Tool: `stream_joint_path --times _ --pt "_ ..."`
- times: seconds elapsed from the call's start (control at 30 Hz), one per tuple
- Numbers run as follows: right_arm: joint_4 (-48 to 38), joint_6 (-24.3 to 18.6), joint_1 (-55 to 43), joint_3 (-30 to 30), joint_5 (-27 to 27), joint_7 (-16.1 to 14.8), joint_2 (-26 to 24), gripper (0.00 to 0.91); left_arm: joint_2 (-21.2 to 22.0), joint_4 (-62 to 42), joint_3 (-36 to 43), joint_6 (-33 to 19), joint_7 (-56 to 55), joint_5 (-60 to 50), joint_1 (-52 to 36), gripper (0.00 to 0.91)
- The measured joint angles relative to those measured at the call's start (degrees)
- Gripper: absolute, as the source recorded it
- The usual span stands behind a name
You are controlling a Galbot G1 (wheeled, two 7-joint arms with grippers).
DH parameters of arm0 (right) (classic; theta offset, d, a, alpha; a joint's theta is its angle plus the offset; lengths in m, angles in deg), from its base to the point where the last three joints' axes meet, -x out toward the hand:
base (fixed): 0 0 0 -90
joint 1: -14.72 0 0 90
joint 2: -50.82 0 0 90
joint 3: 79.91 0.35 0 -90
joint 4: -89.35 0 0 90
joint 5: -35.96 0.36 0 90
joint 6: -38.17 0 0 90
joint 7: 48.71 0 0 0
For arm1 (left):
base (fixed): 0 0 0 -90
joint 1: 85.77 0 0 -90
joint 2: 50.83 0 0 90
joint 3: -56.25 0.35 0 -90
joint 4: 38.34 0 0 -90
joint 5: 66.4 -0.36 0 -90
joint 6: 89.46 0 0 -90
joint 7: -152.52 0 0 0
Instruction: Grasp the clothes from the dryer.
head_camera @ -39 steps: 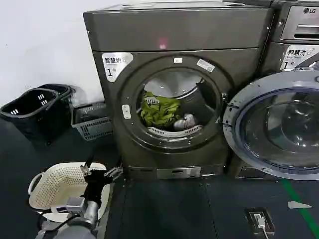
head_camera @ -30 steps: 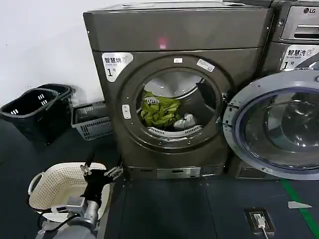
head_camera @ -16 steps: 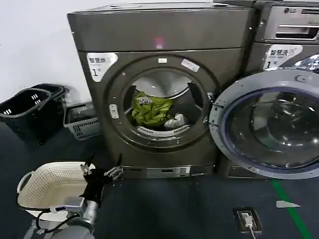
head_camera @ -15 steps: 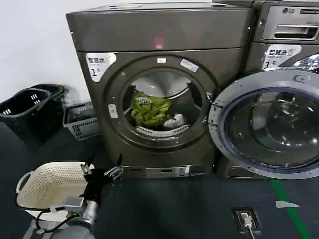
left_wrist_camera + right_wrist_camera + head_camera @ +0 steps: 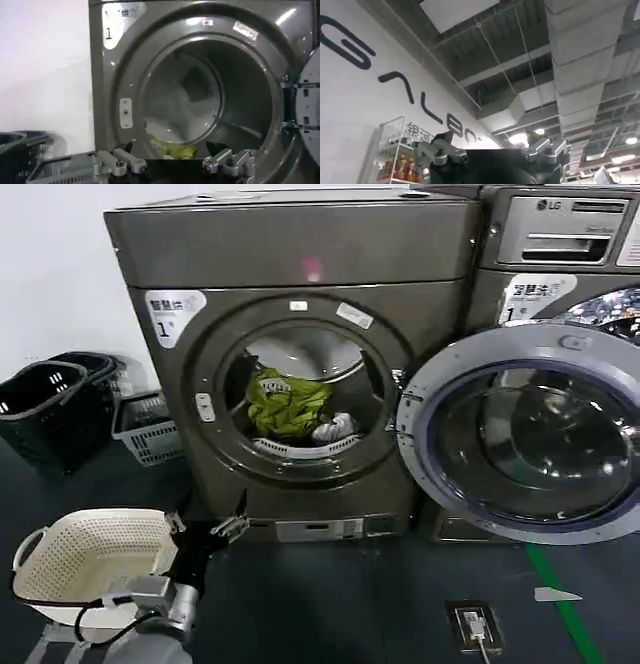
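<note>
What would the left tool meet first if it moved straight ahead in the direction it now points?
Probably the clothes lying inside the dryer. The open left tool faces the porthole and nothing stands between, though depth is hard to judge.

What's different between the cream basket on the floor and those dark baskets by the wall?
The cream basket is pale, rounded and finely perforated, and sits low on the floor beside the left gripper, in front of the dryer. The dark baskets are black, look deeper, with bigger slots near the rim, and stand farther back against the white wall. Both kinds are open-topped, and I see no clothes in either.
</note>
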Motion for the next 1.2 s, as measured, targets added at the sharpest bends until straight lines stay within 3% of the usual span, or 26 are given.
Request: stream_joint_path --times 1.2 --pt "0.9 -1.6 0.9 1.7 3.2 -0.2 0.6 0.907 -0.9 1.8 -0.1 0.3 0.5 1.2 0.7 0.907"
